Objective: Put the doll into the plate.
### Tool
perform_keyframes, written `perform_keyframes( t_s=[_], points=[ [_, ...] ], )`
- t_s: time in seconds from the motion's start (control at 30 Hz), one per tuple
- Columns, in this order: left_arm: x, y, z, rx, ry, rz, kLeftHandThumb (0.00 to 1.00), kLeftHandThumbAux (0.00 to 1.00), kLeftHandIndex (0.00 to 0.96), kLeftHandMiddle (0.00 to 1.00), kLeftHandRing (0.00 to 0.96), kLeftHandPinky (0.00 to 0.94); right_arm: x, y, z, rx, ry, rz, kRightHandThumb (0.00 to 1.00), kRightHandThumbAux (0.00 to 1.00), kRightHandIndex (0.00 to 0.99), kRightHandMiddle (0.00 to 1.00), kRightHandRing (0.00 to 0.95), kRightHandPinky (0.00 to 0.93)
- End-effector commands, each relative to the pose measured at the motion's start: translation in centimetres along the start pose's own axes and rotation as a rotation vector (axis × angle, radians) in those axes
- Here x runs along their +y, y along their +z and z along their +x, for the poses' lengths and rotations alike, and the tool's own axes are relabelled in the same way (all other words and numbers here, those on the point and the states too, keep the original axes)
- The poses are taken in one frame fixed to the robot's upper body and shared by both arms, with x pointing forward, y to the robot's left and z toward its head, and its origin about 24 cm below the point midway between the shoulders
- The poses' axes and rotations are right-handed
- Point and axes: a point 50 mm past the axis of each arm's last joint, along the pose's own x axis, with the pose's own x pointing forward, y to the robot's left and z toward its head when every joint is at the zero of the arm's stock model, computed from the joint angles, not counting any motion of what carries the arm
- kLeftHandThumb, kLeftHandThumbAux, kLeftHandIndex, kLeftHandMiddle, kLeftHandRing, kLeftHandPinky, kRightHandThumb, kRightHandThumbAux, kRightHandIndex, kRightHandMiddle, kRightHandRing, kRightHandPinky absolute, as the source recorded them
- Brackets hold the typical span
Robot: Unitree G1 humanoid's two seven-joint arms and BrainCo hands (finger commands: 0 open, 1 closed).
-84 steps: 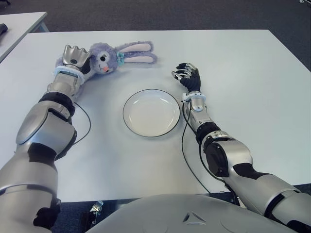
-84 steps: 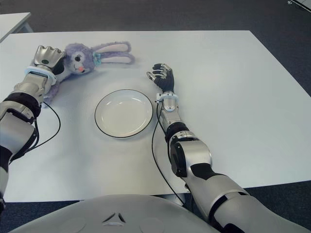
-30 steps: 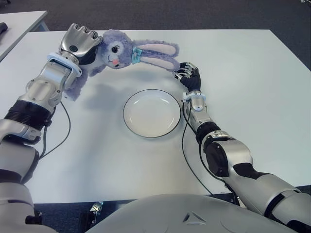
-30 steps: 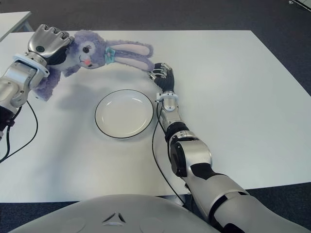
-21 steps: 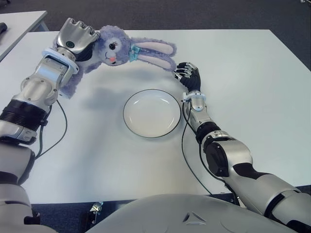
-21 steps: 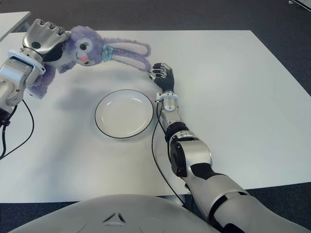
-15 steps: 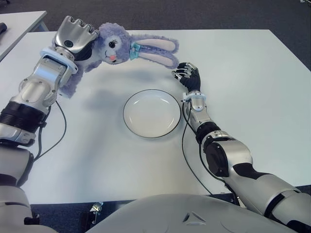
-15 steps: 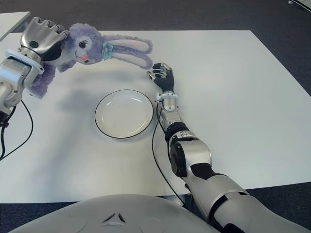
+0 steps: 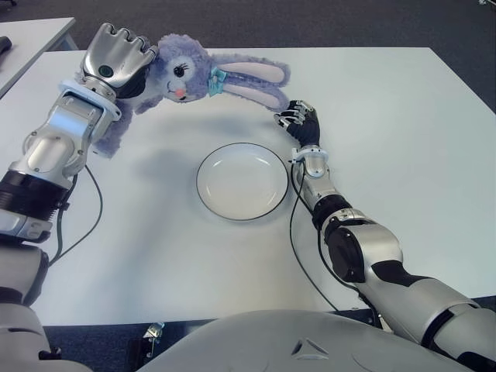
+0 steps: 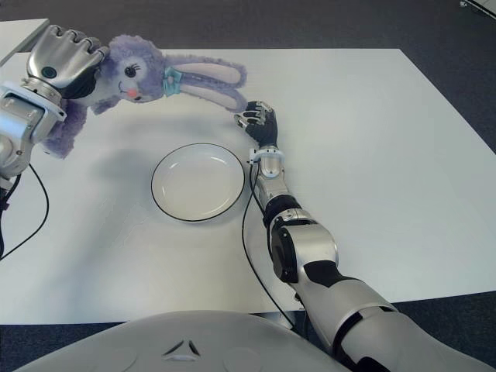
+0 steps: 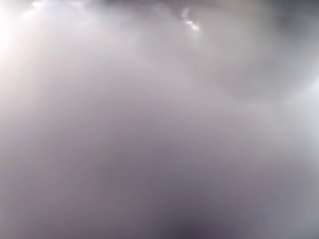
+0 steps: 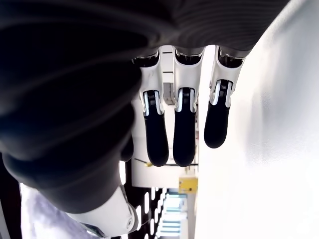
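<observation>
Since a moment ago, your left hand (image 9: 116,60), clenched around the doll (image 9: 186,71), has lifted it slightly higher, far-left of the plate (image 9: 242,180); your right hand (image 9: 300,122) idles just right, and only its wrist view shows relaxed, empty fingers (image 12: 184,132)

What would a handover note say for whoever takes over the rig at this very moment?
Left hand: shut on the doll, held up over the table's far left part, ears pointing toward the right hand.
Right hand: open, idle, just right of the plate's far edge.
Plate: nothing in it, mid-table.
Done: doll picked up.
Left: carry it over the plate, lower it in, let go.
</observation>
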Motion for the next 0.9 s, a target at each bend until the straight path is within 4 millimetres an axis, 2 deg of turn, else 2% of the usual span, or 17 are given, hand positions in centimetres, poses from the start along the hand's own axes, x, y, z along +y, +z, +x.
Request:
perform_keyframes(
  t_s=[0.03, 0.27, 0.5, 0.9],
  points=[
    [1.1, 0.9, -1.0, -0.017, 0.027, -0.032, 0.843, 0.669, 0.403, 0.552, 0.808, 0.825, 0.3, -9.9, -7.6, 0.479, 0.003, -0.003, 0.239, 0.910, 0.354, 0.372, 0.360, 0.303],
    [2.4, 1.8, -1.4, -0.062, 0.095, -0.080, 0.846, 0.668, 0.403, 0.551, 0.812, 0.833, 0.3, -9.9, -7.6, 0.480, 0.002, 0.000, 0.219, 0.915, 0.343, 0.362, 0.349, 0.308],
    [3.6, 2.5, -1.5, -0.112, 0.180, -0.098, 0.849, 0.667, 0.402, 0.548, 0.812, 0.828, 0.4, -9.9, -7.6, 0.476, 0.003, -0.002, 0.281, 0.924, 0.346, 0.363, 0.353, 0.316],
    [5.3, 3.4, -1.8, -0.189, 0.251, -0.092, 0.852, 0.667, 0.400, 0.544, 0.817, 0.822, 0.3, -9.9, -7.5, 0.479, 0.006, -0.003, 0.276, 0.917, 0.349, 0.367, 0.358, 0.313]
  ],
)
